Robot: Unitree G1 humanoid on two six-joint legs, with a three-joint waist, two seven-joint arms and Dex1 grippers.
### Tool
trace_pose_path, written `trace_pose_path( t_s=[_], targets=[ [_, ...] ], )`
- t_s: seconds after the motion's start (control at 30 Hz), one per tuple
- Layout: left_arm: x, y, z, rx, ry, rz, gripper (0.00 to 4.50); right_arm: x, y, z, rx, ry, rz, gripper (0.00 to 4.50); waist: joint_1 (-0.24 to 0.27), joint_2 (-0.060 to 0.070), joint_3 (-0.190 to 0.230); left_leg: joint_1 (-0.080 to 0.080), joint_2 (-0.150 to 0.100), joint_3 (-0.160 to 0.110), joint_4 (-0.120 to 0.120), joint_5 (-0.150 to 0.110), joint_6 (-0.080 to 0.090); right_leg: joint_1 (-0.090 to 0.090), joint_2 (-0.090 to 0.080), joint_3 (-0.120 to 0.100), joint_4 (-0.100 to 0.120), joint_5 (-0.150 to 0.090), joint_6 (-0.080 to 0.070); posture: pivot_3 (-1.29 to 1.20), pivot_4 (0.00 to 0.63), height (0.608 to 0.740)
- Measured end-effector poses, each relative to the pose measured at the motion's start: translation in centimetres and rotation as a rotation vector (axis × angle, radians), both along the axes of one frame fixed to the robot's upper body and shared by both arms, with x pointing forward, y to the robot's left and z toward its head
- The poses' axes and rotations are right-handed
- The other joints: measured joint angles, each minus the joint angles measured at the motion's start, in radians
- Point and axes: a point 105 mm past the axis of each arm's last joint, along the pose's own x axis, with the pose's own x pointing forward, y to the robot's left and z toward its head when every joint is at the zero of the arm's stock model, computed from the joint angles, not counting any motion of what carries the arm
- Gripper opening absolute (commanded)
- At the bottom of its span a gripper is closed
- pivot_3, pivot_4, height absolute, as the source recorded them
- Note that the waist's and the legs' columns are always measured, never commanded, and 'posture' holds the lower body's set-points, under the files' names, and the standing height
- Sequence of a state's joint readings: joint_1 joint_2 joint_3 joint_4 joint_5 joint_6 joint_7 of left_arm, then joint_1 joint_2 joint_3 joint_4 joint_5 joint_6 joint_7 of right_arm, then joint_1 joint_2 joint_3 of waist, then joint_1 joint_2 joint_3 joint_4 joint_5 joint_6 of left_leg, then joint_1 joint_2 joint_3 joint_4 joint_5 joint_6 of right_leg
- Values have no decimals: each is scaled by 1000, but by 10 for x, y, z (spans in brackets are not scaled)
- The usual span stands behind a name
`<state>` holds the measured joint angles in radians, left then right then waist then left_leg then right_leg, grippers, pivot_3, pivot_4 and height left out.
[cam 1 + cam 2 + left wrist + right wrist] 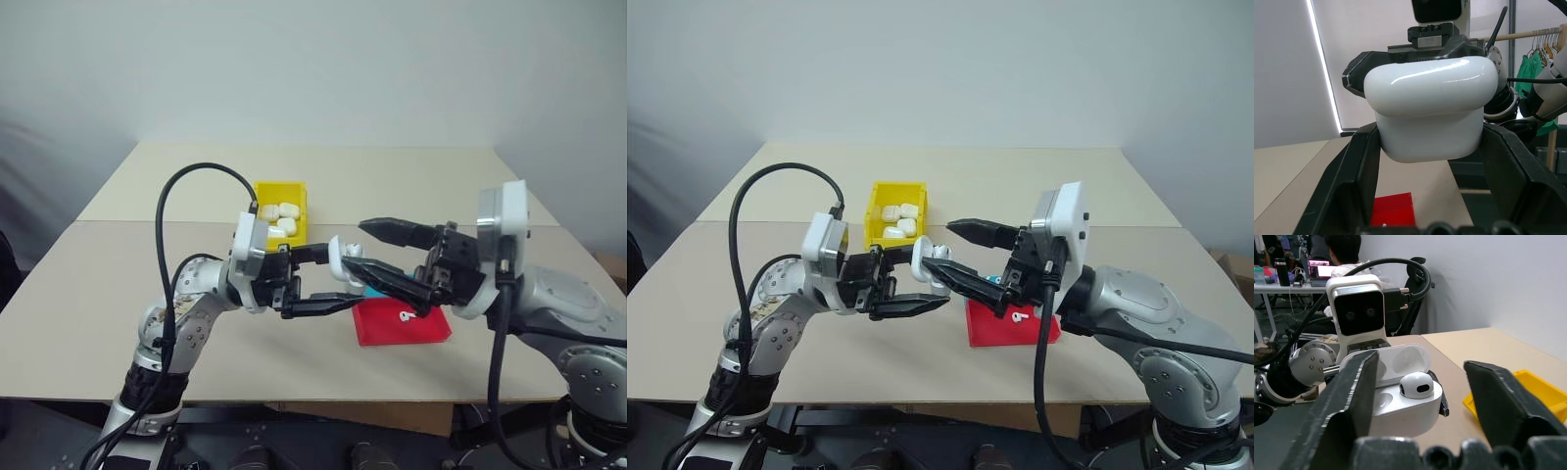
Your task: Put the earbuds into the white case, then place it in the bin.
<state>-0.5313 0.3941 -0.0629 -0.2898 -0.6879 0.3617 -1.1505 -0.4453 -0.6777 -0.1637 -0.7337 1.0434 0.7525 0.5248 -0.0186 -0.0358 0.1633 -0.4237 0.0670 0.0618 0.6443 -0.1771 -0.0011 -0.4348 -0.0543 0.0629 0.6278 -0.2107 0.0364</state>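
L end effector [331, 282] grips white case [1400, 396], lid up | R end effector [364, 250] jaws apart | earbud [1417, 384] seated

The beige counter [118, 294] carries a shallow red tray [402, 323] near its front edge. A teal tray [373, 291] lies just behind the red tray, touching or nearly touching its back edge, mostly hidden. Behind the counter stands a plain pale wall [313, 69]. Farther off than the red tray, a wooden rail [1528, 34] holds hangers, with a green garment [1530, 73] hanging under it. Elsewhere in the room, a person [1344, 252] sits at a desk [1283, 288] with a laptop [1322, 271] and a dark bottle [1283, 271] on it; a black office chair [1418, 289] stands beside the desk.
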Motion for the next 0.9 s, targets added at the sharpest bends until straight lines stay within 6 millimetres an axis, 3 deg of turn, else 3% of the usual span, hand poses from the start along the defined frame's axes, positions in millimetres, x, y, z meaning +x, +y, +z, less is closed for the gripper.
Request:
trace_pose_path(
  t_s=[0.23, 0.33, 0.43, 0.6, 0.73, 0.9],
  targets=[
    [2, 3, 1, -4, -11, 16, 2764, 1, -5, 2, -7, 7, 14, 4138, 1, 0, 0, 0, 0, 0, 0, 0, 0, 0, 0, 0, 0, 0, 0, 0, 150, 740],
    [8, 14, 3, -3, -16, 62, 2764, 14, -18, 0, -88, 15, -41, 4138, 0, 0, 0, 0, 0, 0, 0, 0, 0, 0, 0, 0, 0, 0, 0, 0, 150, 740],
    [9, 21, 10, -31, -33, 81, 2764, 38, -40, -6, -288, 33, -152, 4138, 1, 0, 0, 0, 0, 1, 0, 0, 0, -1, -1, 0, -1, 0, 0, 0, 150, 740],
    [10, 25, 13, -43, -46, 95, 2764, 87, -64, -39, -725, 19, -240, 4138, -9, 0, 0, 0, 0, 3, -1, 0, 0, -3, -1, 2, -2, 0, 0, 0, 150, 740],
    [11, 26, 12, -46, -44, 106, 2764, 119, -54, -62, -914, -42, -122, 3208, -26, 0, 1, -2, 0, 3, -2, 0, 0, -4, 0, 2, -2, 0, 0, 0, 150, 740],
    [11, 30, 13, -57, -54, 137, 2764, 149, -57, -75, -1162, -207, 16, 3208, -22, 1, 1, -2, 0, 3, -3, 0, 0, -4, 0, 1, -1, 3, 6, 0, 150, 740]
  ],
)
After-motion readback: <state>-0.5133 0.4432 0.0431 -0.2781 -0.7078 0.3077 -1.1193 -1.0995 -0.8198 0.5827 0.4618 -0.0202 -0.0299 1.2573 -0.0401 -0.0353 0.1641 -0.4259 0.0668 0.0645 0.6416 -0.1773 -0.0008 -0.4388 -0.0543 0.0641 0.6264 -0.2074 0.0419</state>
